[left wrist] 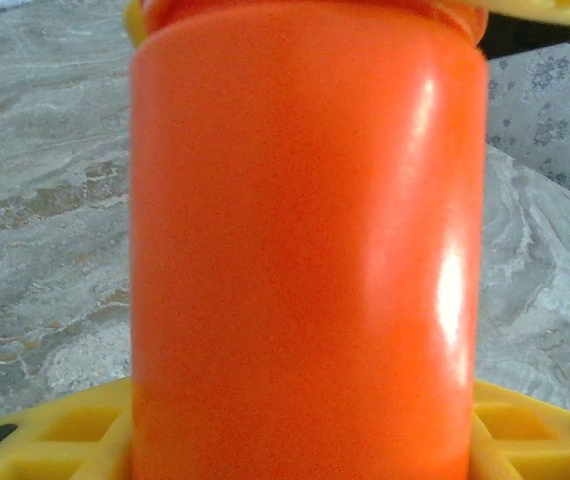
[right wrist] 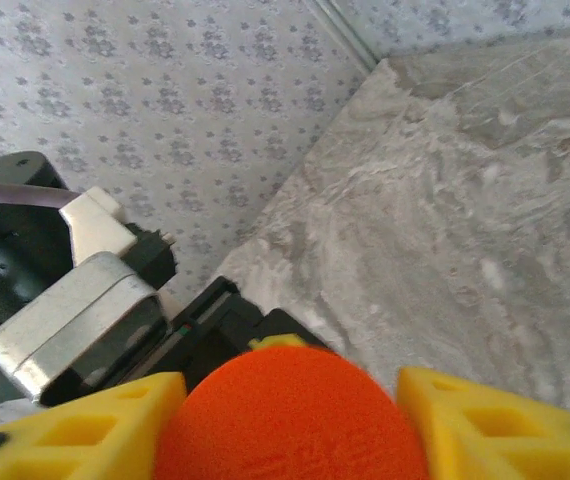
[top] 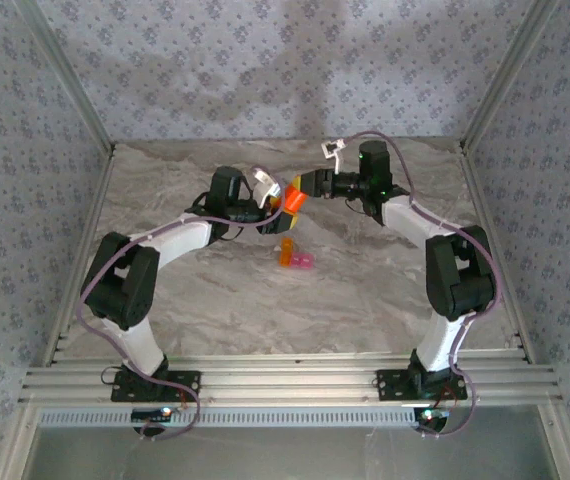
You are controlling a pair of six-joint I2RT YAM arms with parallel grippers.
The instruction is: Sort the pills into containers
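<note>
Top external: containers (top: 295, 258), tiny, probably light and tippy, lie on surface (top: 195, 300) near both tools. Left tool (top: 287, 199) pinches bottle (left wrist: 305, 250) mid-body; stiff, glossy, I judge slippery. Right tool (top: 306, 186) straddles cap (right wrist: 285, 420); whether gripping, I cannot tell.

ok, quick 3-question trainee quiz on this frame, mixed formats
1. Multiple choice: what is the left gripper clamped on? A) the pink compartment B) the orange bottle C) nothing
2. True or false: the joined containers are lifted off the table.
3. Short answer: which part of the orange bottle sits between the fingers of the right gripper?

Key
1. B
2. False: they lie on the table, nearer the arm bases than both grippers.
3. Its rounded top end.
</note>
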